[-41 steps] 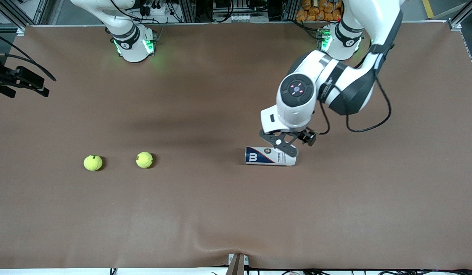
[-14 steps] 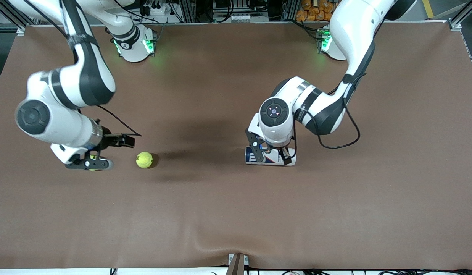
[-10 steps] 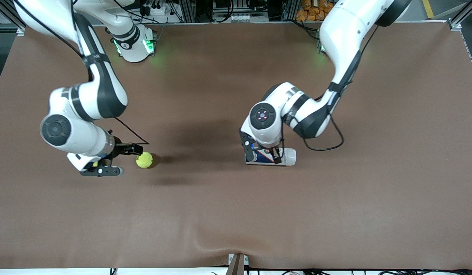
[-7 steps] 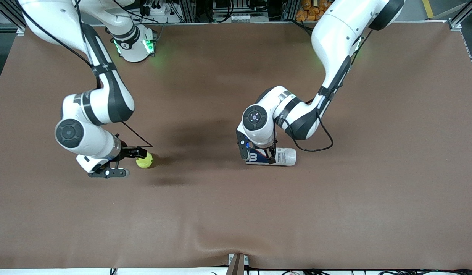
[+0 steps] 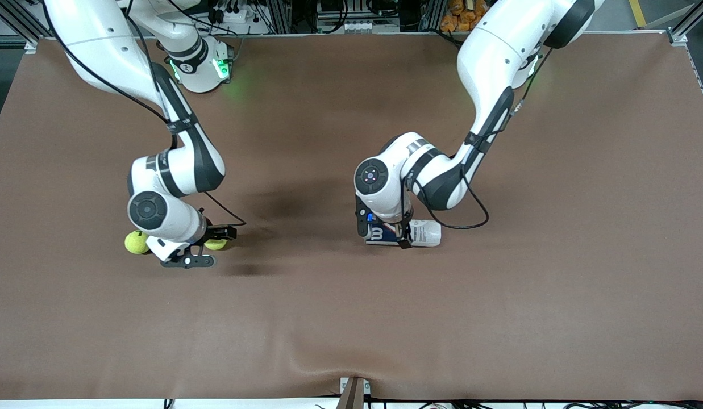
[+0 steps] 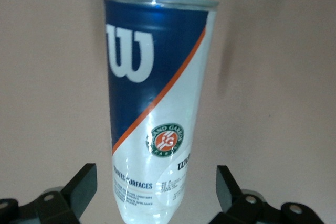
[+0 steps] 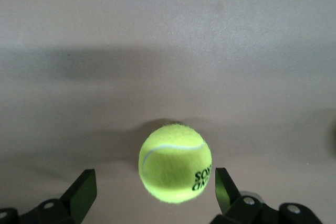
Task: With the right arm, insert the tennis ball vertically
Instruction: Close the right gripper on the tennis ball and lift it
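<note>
- The right claw (image 7: 152, 203) is low over the brown bench (image 5: 351, 318), fingers apart, with a tennis ball (image 7: 175, 162) lying between them, untouched.
- A second tennis ball (image 5: 136, 242) lies just beside that claw.
- The left claw (image 6: 157, 203), fingers spread wide, straddles the ball can (image 6: 155, 108) lying on its side.

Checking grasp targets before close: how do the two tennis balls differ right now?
1. The ball nearer the can sits between the right gripper's open jaws; the other ball lies outside them, toward the right arm's end of the table.
2. From the front, the first ball is mostly hidden under the gripper; the second is largely in plain sight.

Shared: both are yellow-green and rest on the brown table, not lifted.
</note>
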